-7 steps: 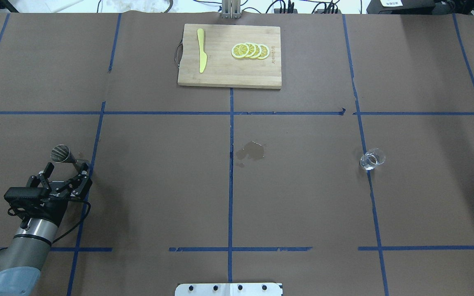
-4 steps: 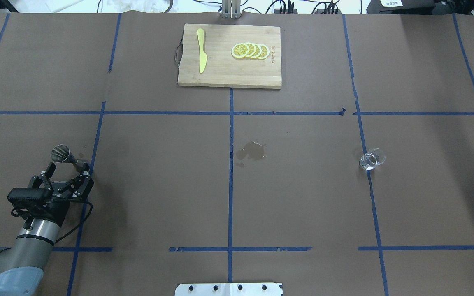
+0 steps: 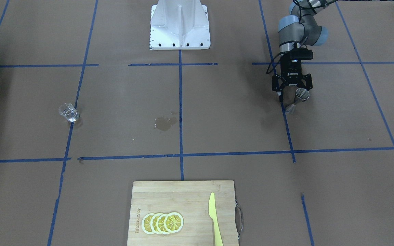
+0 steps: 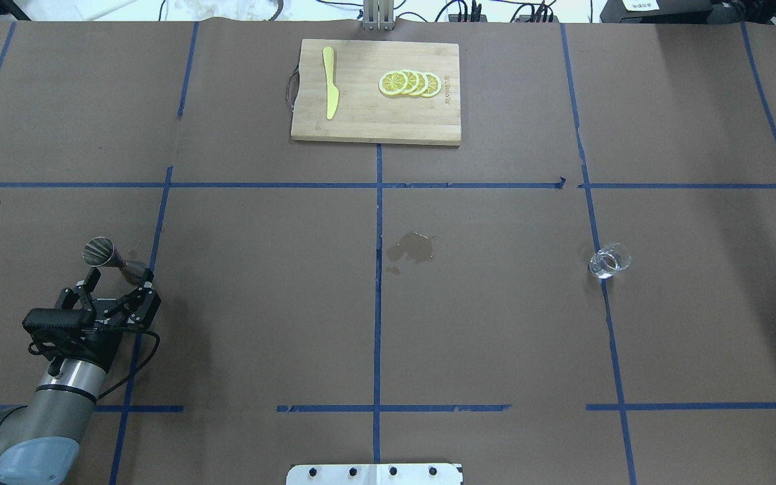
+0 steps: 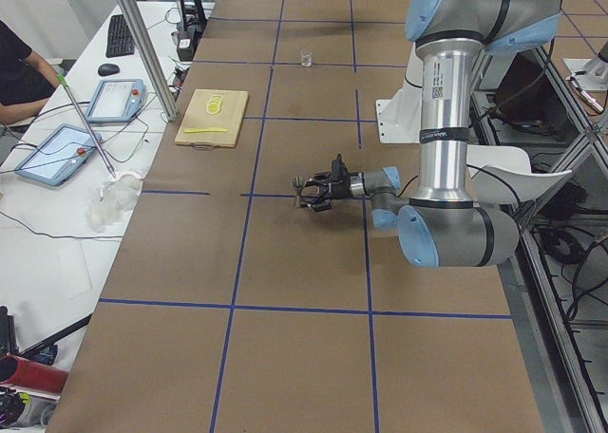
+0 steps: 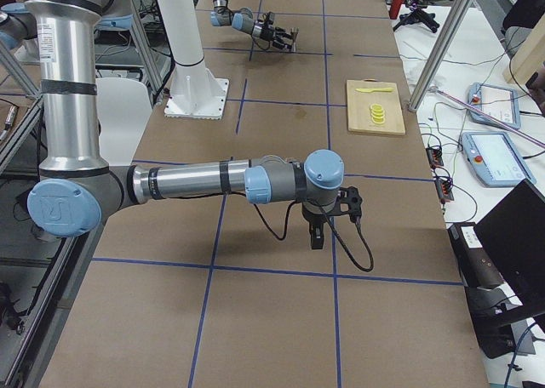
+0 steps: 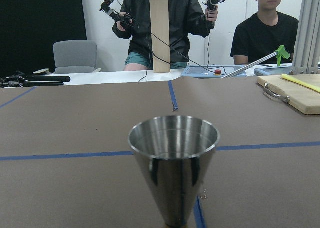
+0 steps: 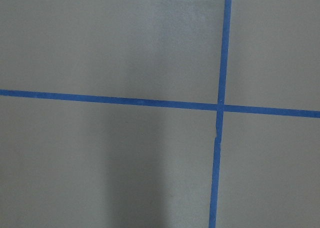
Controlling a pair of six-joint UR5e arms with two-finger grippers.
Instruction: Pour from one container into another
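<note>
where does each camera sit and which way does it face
Front-facing: across the table, facing the robot's base; left gripper by the jigger.
Overhead: behind the robot, looking forward and down; left arm.
Exterior left: table's left end, looking along it; left arm near.
Exterior right: table's right end; right arm near.
Left wrist: low, facing the jigger; no fingers.
Right wrist: straight down at tape cross; no fingers.
Front-facing and overhead share the cutting board.

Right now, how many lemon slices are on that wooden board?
4. The lemon slices overlap in one row on the cutting board, right of the yellow knife in the overhead view; only the leftmost shows whole, and none seems hidden.
</note>
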